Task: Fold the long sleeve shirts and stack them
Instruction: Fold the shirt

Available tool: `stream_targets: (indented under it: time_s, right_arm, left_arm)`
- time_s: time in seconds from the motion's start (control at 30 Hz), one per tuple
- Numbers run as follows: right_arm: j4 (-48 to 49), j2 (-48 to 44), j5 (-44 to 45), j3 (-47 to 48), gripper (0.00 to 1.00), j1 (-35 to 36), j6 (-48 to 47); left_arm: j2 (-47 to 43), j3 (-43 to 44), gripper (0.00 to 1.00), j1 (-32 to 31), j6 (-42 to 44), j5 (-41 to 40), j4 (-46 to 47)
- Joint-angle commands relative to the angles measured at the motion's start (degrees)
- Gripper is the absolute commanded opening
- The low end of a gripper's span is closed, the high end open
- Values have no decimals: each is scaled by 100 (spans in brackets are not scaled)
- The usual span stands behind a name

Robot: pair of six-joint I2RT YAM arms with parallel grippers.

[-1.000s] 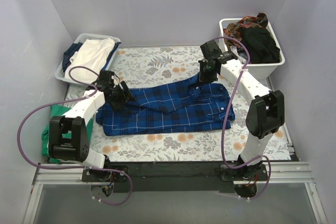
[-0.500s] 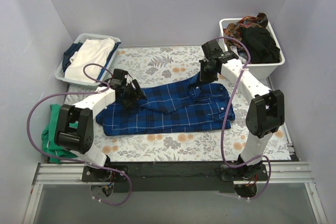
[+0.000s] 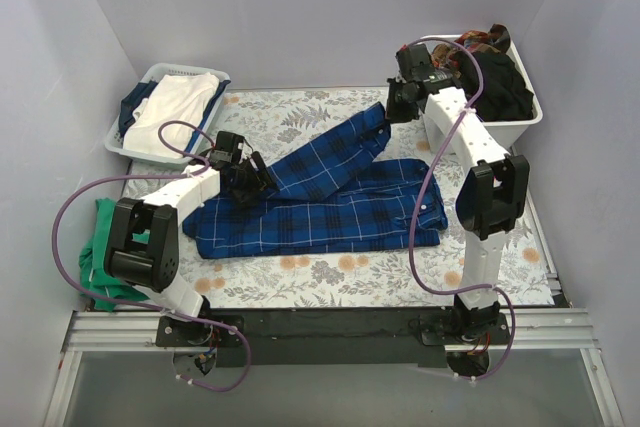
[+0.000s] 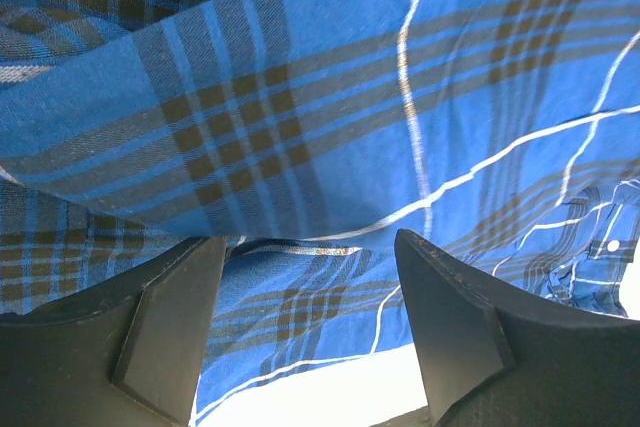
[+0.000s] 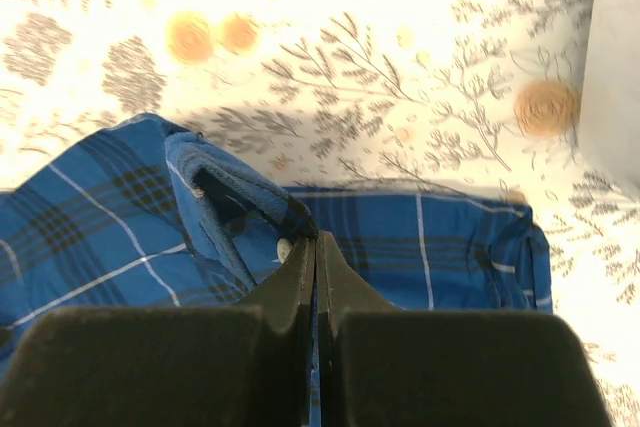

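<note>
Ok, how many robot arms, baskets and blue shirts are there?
Arms: 2
Baskets: 2
Blue shirt: 1
Total: 5

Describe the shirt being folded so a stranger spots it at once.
On the floral table cloth, between the left basket and right bin, lies the shirt, one sleeve pinched by the right pincer. It alone is dark blue plaid with thin white grid lines; nearby clothes are white, navy, black, green or red-brown plaid.
</note>
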Motion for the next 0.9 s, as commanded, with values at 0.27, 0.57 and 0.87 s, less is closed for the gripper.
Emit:
stream_targets:
  time_s: [0.27,0.57,0.87]
  right_arm:
    - [359,-412,-636,-655,1,-2,-83]
    - [438,-500,-777,-910,1,15,-13]
    - [438,-500,-803,-893,1,24,14]
  left_arm:
    - [39,336,67,-33,-78,-86,70]
    - [372,618,64,-147,-280,292,150]
    - [171,565,60,-612,-745,118,-184]
